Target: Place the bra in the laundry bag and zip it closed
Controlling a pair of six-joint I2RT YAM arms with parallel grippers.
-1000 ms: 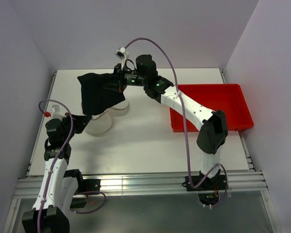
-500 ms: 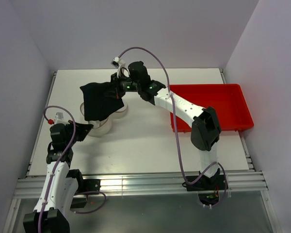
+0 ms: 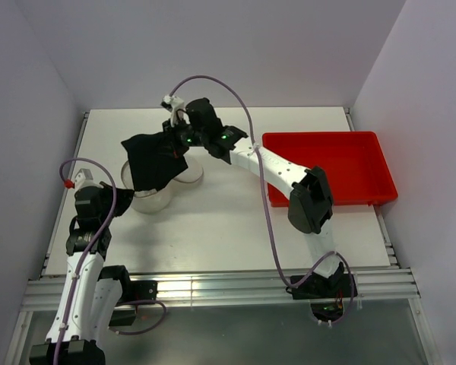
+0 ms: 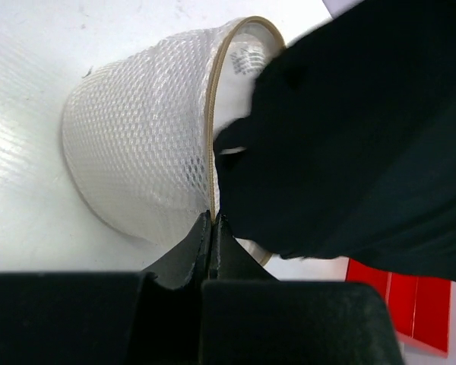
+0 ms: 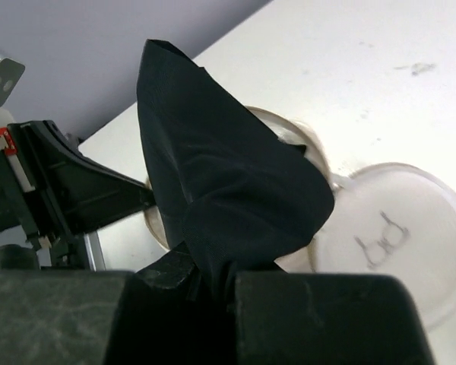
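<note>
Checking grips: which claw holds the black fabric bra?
The right claw, shut on the black fabric bra over the white mesh laundry bag; the left claw pinches that bag's rim.

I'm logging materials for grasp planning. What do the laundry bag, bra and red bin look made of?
Laundry bag: white translucent mesh fabric; open honeycomb weave shows. Bra: soft matte black cloth; it drapes in folds. Red bin: probably rigid plastic; smooth, slightly glossy moulded walls.

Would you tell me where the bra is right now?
In the top view, the bra hangs from the right claw, left of centre, over the open laundry bag.
</note>
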